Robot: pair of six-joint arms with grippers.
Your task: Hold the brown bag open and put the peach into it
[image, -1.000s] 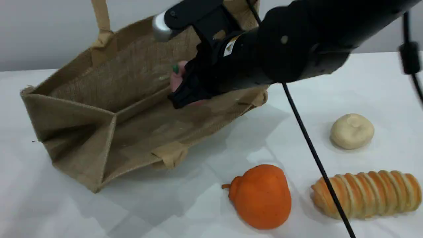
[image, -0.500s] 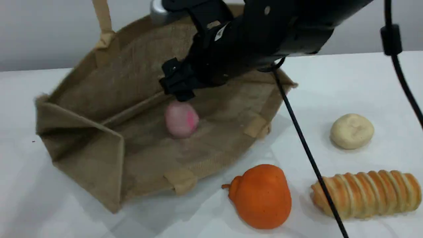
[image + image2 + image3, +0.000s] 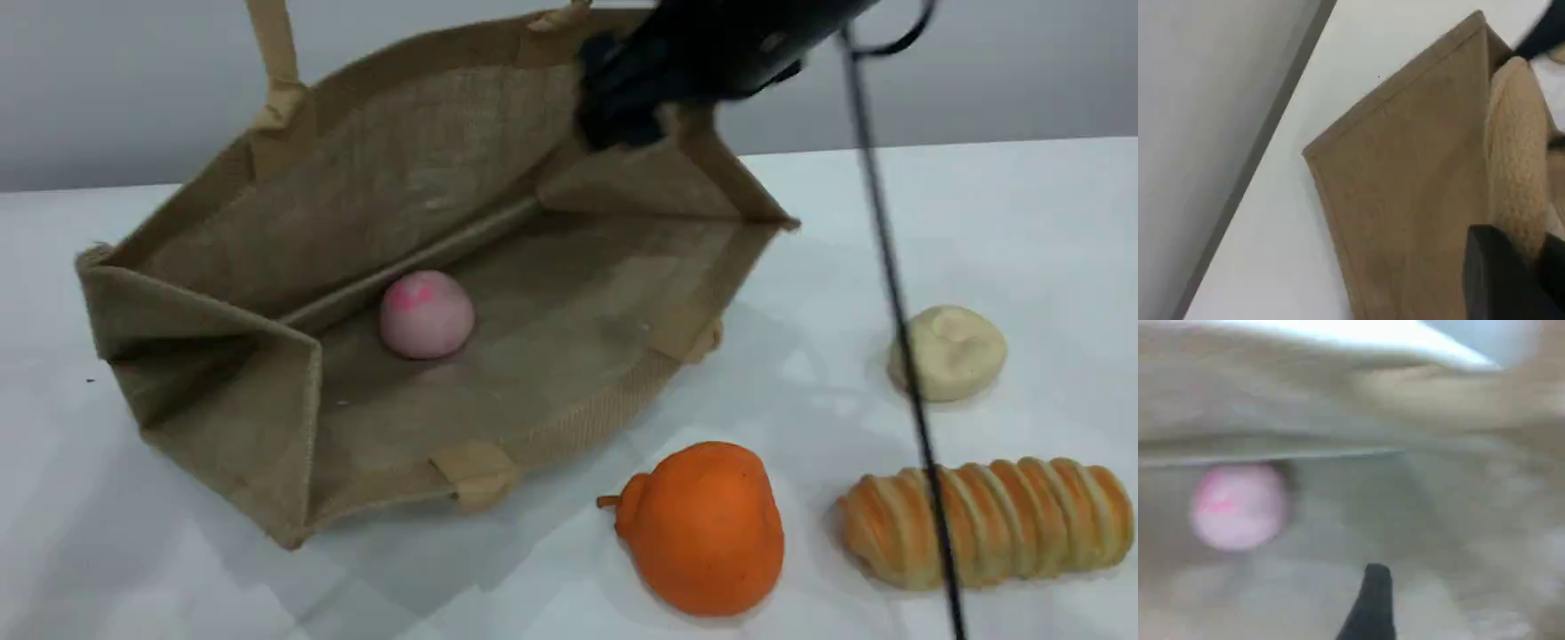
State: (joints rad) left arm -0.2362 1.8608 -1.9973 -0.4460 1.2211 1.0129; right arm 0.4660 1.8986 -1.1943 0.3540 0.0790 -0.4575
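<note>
Scene view: the peach [image 3: 427, 314] lies loose inside the brown bag [image 3: 373, 204], near the surface's left edge. Right pincer [image 3: 622, 107], empty with jaws spread, hangs above the mouth. Left pincer [image 3: 1501, 280], clamped on a handle [image 3: 1518, 147], props it open.

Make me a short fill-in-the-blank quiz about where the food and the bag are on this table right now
1. The peach lies inside the ____.
2. The fruit nearest the bag's front rim is colored ____.
3. The striped bread lies on the ____.
4. The white bun sits behind the ____.

Missing words: bag; orange; table; bread
</note>
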